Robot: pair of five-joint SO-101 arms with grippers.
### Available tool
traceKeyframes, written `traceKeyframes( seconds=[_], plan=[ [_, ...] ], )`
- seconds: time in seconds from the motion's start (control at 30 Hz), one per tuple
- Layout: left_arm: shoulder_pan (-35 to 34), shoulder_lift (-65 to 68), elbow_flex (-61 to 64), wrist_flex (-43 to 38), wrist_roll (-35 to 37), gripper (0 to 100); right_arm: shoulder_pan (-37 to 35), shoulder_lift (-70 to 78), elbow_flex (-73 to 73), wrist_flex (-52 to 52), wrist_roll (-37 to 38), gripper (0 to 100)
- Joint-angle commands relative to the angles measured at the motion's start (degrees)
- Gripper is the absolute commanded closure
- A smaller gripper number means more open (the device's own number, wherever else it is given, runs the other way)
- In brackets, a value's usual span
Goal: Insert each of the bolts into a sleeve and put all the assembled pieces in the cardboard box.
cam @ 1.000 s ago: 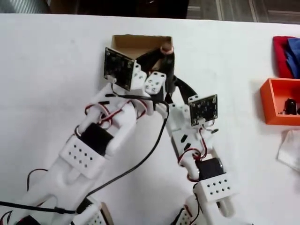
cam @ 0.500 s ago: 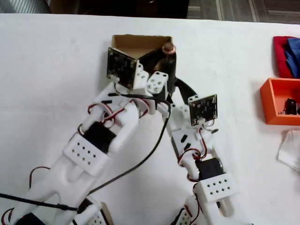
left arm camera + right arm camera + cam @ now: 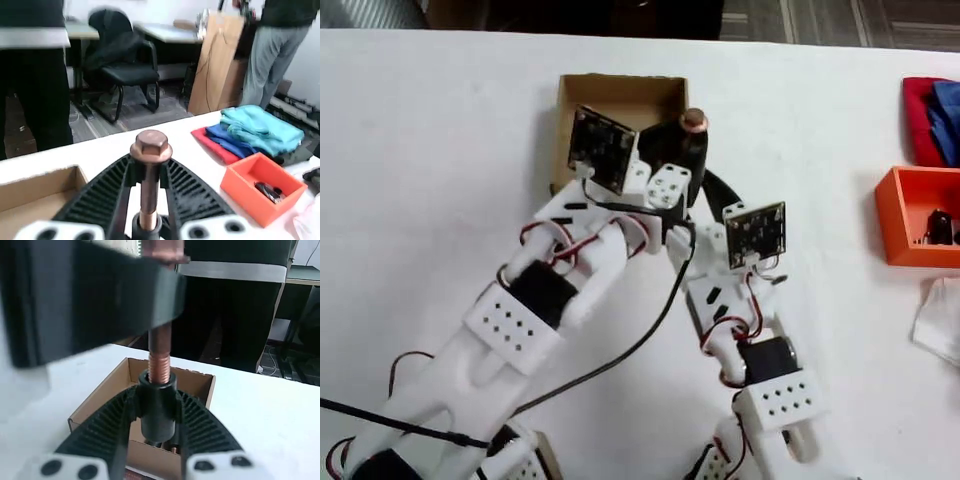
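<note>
Well, nearest the front edge of the white table (image 3: pixel 420 200) the two arms rise side by side and lean toward each other over the middle. The right gripper (image 3: pixel 159 392) is clenched around a short black sleeve (image 3: pixel 159 422), holding it upright close by the right-hand side of the cardboard box (image 3: pixel 202 385). Directly above it, the left gripper (image 3: pixel 151 162) grasps a copper bolt (image 3: pixel 148 200) just under its hexagonal head, with the shaft pointing straight down. The threaded end sits inside the mouth of the sleeve, and most of the shaft is bare between the two pairs of fingers. Beyond them the box stands open close to the table's far edge. Something copper-coloured lies at its bottom, too hidden behind the sleeve to make out. Off toward the table's right edge sits an orange bin (image 3: pixel 885 218) with small dark parts inside, and past it lies a pile of folded blue and red cloths (image 3: pixel 255 127).
</note>
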Motion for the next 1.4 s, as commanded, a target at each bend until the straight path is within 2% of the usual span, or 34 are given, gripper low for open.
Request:
traceKeyframes(
  seconds=[0.0,0.17,0.33,0.43,0.6,0.67,0.93,1.2,1.27,1.37],
  plan=[
    [1.1,-0.2,-0.5,0.1,-0.2,97,-0.6,-1.5,-0.9,-1.3,0.5,97.5],
    [1.1,-0.1,-0.4,0.9,-0.3,97,-0.6,-1.5,-0.9,-1.2,0.5,97.5],
    [1.1,-0.1,-0.4,9.8,-0.4,97,-0.6,-1.5,-0.9,-1.2,0.5,97.5],
    [1.1,-0.1,-0.4,12.5,-0.4,96,-0.6,-1.5,-0.9,-1.2,0.5,97.5],
    [0.0,-0.1,-0.5,12.7,0.1,79,-0.6,-1.5,-0.9,-1.3,0.5,97.5],
    [-1.2,-0.2,-0.6,12.7,0.1,77,-0.6,-1.5,-0.9,-1.2,0.5,97.5],
    [-4.9,-1.5,-1.0,12.7,0.0,80,-0.5,-1.5,-0.9,-1.1,0.5,97.5],
    [-6.2,-11.6,-1.0,13.5,-0.2,80,-0.2,-1.5,-0.8,0.3,0.5,97.5],
    [-8.4,-15.1,-0.9,13.8,-0.2,80,-0.2,-1.5,-1.1,2.6,0.5,97.5],
    [-18.0,-18.0,-0.2,13.9,0.1,88,-0.2,-1.4,-2.8,6.3,0.5,97.6]
  ],
)
